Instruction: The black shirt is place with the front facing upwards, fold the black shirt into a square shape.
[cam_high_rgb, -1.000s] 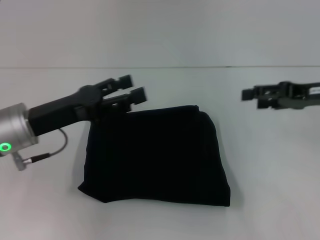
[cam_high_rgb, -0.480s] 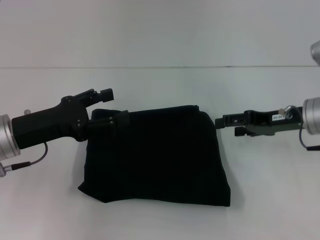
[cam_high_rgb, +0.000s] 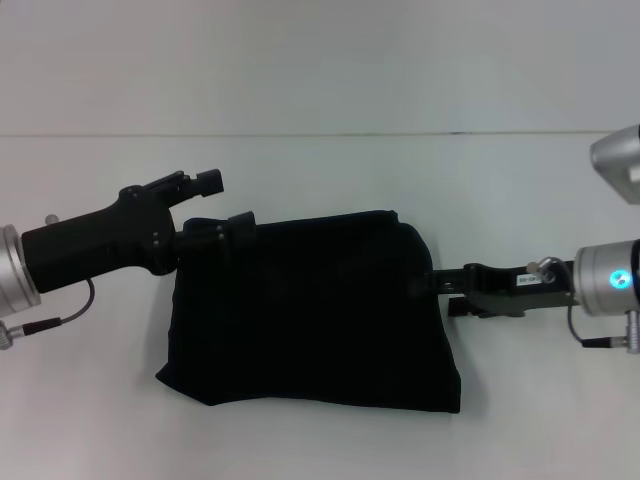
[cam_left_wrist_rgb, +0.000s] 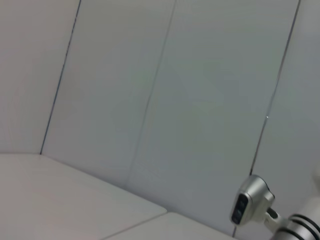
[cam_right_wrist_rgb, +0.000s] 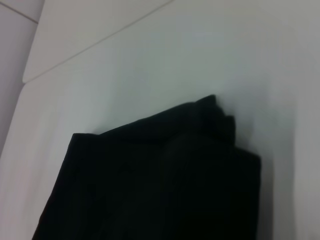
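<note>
Folded soft black fabric shirt lies squarish on white surface, w/ bare room round every edge. Left hand at far-left corner, open, one finger over the edge; right hand touches right edge, open too.

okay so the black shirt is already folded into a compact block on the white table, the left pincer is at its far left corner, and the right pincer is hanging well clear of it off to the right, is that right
Not quite. In the head view the right pincer is not clear of the black shirt: its tips reach the shirt's right edge. The rest holds: the shirt lies folded into a compact block on the white table, and the left pincer is at its far left corner.
</note>
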